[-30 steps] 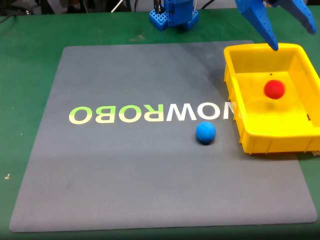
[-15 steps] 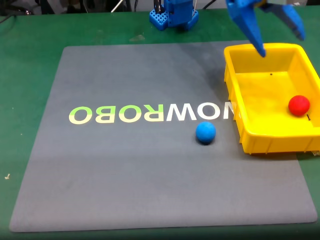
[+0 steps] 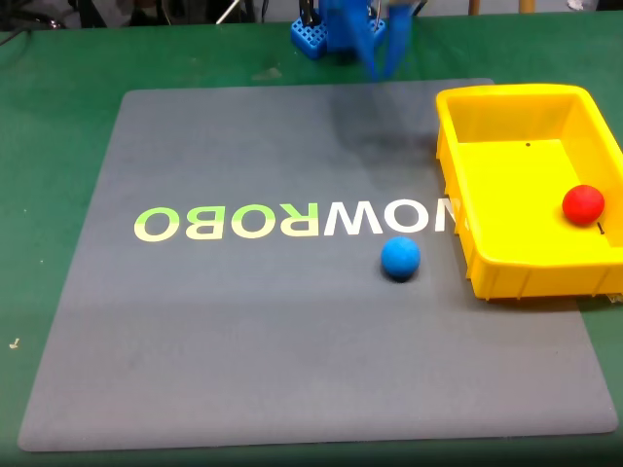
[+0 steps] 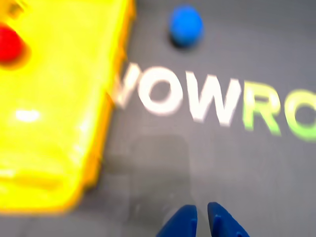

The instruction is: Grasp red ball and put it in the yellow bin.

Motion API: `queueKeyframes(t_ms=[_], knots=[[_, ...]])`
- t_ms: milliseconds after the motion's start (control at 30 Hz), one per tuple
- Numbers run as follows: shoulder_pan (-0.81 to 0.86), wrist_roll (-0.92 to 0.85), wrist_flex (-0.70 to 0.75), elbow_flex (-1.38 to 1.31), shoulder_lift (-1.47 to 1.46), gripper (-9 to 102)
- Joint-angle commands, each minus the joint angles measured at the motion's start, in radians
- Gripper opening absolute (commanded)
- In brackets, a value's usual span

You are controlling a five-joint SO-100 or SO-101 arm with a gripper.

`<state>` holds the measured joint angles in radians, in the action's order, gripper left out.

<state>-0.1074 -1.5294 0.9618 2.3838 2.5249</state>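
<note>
The red ball point(image 3: 583, 204) rests inside the yellow bin point(image 3: 531, 277), against its right wall in the fixed view. In the wrist view the ball point(image 4: 9, 43) appears at the top left, within the blurred bin point(image 4: 59, 123). My blue gripper point(image 3: 380, 63) is a motion-blurred streak at the top centre, left of the bin and near the arm's base point(image 3: 336, 29). Its fingertips point(image 4: 202, 218) at the bottom edge of the wrist view are almost touching, with nothing between them, hovering over the grey mat.
A blue ball point(image 3: 400, 258) lies on the grey mat point(image 3: 243, 321) just left of the bin's front corner; it also shows in the wrist view point(image 4: 185, 26). White and green lettering point(image 3: 292, 221) crosses the mat. Green table surrounds the mat.
The ball dropped into the bin and rolled to its right wall. The gripper swung left, away from above the bin toward the base, and its wide-open jaws came together.
</note>
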Motion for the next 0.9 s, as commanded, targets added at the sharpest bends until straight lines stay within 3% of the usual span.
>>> queueKeyframes(t_ms=[0,467,867], knots=[[0.084,-0.029,0.048,0.179,0.261,0],[0.236,-0.069,0.302,0.592,0.761,0],[0.256,-0.060,0.410,0.713,0.799,0]])
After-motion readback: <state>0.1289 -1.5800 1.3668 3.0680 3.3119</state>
